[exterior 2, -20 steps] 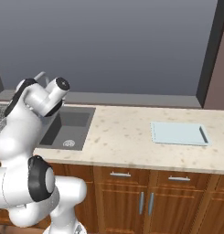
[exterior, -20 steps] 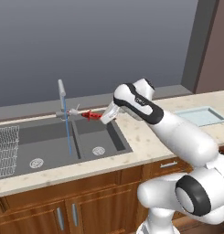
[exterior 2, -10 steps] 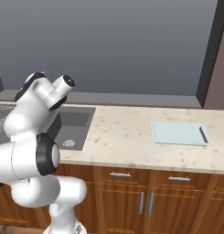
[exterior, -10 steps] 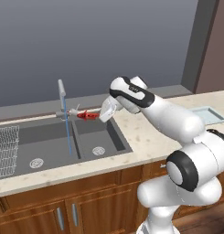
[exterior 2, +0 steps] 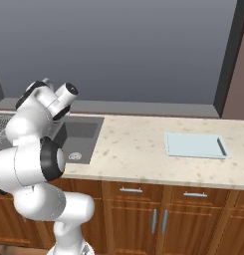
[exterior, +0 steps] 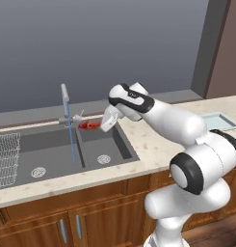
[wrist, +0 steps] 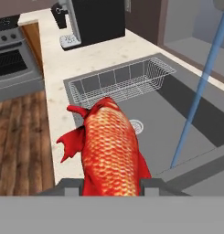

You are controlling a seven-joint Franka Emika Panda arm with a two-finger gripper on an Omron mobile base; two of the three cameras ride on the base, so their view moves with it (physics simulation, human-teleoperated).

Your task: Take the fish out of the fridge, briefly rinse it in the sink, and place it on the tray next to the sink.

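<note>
My gripper is shut on the red-orange fish, which it holds above the right basin of the dark grey sink, just right of the tap. A thin blue stream of water falls from the tap, left of the fish and apart from it. In the hand view the scaly fish rises between the fingertips, its head pointing away over the sink's left basin. The pale blue-white tray lies flat on the counter well to the right of the sink.
A white wire rack sits in the left basin. In the hand view, a black coffee machine stands on the counter beyond the sink, and a stove is off to the left. A speckled counter runs between sink and tray.
The arm's elbow has swung in toward the sink and the wrist has turned. The fish has moved closer to the tap, dropping slightly over the right basin.
</note>
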